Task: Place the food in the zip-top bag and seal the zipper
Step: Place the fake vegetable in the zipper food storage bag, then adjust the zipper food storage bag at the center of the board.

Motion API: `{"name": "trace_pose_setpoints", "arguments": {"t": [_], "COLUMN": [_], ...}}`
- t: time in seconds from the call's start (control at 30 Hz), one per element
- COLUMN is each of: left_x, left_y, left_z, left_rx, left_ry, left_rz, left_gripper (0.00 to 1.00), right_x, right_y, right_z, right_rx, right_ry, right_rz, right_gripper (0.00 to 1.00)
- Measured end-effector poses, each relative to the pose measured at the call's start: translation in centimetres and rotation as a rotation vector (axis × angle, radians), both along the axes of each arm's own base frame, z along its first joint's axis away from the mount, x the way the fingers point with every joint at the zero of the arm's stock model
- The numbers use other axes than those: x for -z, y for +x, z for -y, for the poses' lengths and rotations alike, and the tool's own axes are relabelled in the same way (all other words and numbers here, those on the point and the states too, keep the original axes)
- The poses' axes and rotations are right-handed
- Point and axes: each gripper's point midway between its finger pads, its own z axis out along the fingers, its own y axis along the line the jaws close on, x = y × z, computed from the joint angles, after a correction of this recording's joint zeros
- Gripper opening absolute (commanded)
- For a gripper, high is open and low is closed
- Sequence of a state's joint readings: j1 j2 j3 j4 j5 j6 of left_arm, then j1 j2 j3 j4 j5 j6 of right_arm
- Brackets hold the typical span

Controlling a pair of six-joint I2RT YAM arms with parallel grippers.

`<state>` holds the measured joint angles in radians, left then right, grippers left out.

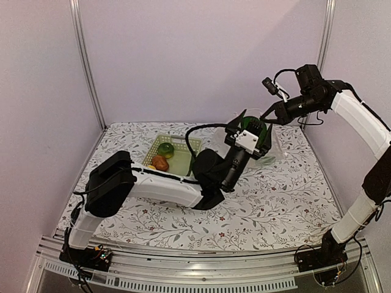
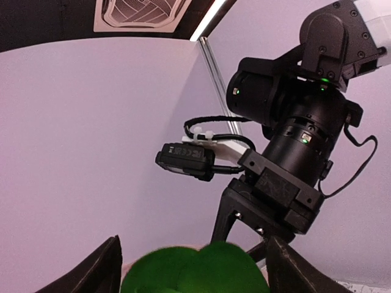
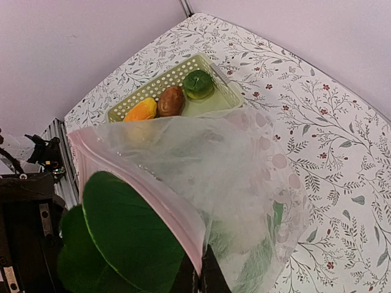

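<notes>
The clear zip-top bag hangs with its mouth up, and my right gripper is shut on its pinkish zipper edge. A green bok choy sits in the bag's mouth. My left gripper stands over that mouth with its jaws wide apart. The bok choy lies loose between its fingers. From above, the right gripper holds the bag just right of the left one. More food lies in the basket: a green piece, a brown one and a yellow-orange one.
The pale green lattice basket stands left of the bag on the flowered tablecloth. My left arm stretches across the middle of the table. Purple walls with metal posts close in the back and sides.
</notes>
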<state>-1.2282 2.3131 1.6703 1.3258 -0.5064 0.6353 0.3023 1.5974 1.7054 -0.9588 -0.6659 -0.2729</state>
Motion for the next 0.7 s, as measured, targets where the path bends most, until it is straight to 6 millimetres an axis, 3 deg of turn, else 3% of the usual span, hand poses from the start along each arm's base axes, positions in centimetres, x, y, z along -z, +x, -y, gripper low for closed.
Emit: {"name": "trace_pose_setpoints", "arguments": {"t": [0.07, 0.17, 0.33, 0.43, 0.57, 0.7], "left_x": [-0.2, -2.0, -7.0, -8.7, -7.9, -4.1], "left_y": [-0.4, -1.3, -2.4, -2.5, -1.6, 0.0], "left_z": [-0.4, -1.6, -6.0, -8.8, -9.5, -8.8], "left_rx": [0.015, 0.068, 0.133, 0.141, 0.124, 0.101], "left_ry": [-0.005, -0.05, -0.201, -0.273, -0.275, -0.221], "left_rz": [-0.019, -0.074, -0.181, -0.263, -0.364, -0.527], "left_gripper": [0.83, 0.83, 0.8, 0.8, 0.76, 0.67], "right_x": [-0.2, 0.0, 0.7, 0.3, -1.6, -4.3], "right_y": [0.5, 1.5, 3.6, 5.7, 9.2, 11.7], "right_z": [0.3, 0.6, 1.0, 1.9, 5.1, 8.3], "right_rx": [0.016, 0.037, 0.078, 0.129, 0.237, 0.336], "right_ry": [0.003, 0.005, -0.019, -0.029, -0.025, -0.024], "right_rz": [0.002, -0.004, -0.01, 0.018, 0.064, 0.144], "right_gripper": [0.0, 0.0, 0.0, 0.0, 0.0, 0.0]}}
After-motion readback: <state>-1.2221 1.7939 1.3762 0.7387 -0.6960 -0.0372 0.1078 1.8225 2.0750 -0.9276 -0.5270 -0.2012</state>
